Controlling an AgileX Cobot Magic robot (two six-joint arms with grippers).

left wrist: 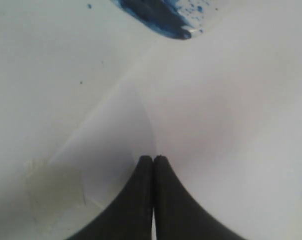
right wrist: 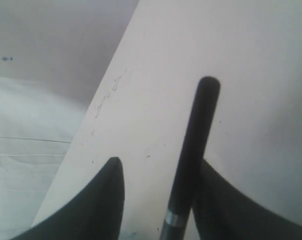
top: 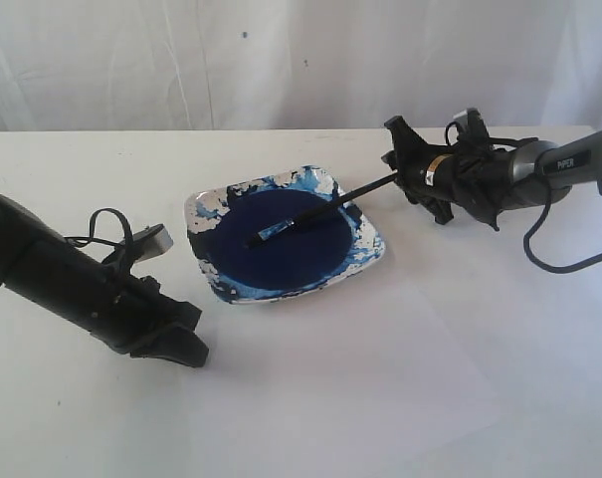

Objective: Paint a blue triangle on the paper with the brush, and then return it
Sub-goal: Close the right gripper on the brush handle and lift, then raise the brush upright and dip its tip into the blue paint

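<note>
Two fingers (right wrist: 101,200) of right hand (right wrist: 159,162) apart around brush (right wrist: 193,150), exterior alone shows tip, maybe dipped

We read this as a robotics lab test bench: a plain white table (top: 82,169) backed by a hung, creased white cloth (top: 281,60). A black left arm (top: 62,274) and a black right arm (top: 564,159) reach over it beside a paint-smeared dish (top: 206,211).

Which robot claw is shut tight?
The left black gripper: its fingers touch. The right black gripper stands open, the thin black-handled brush between its fingers.
</note>
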